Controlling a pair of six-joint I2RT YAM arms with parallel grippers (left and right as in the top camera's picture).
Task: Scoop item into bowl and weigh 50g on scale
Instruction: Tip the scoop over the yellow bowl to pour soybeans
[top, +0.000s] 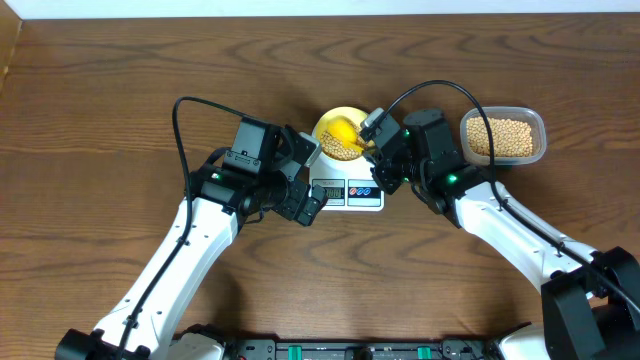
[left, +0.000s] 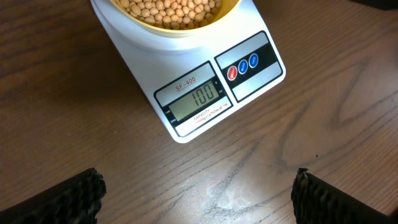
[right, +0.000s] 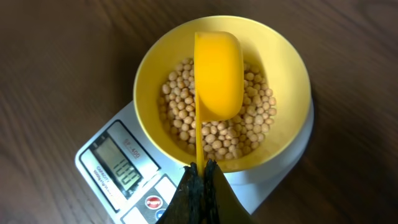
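Observation:
The pale yellow bowl stands on the white scale and holds a layer of tan beans. My right gripper is shut on the thin handle of a bright yellow scoop, which is turned over above the beans in the bowl. From overhead the bowl and scoop sit just left of the right gripper. My left gripper is open over bare table in front of the scale, whose display is lit. Its fingers hold nothing.
A clear plastic tub full of beans stands at the back right, just beyond the right arm. The scale's red and blue buttons face the front. Both arms crowd the scale from either side.

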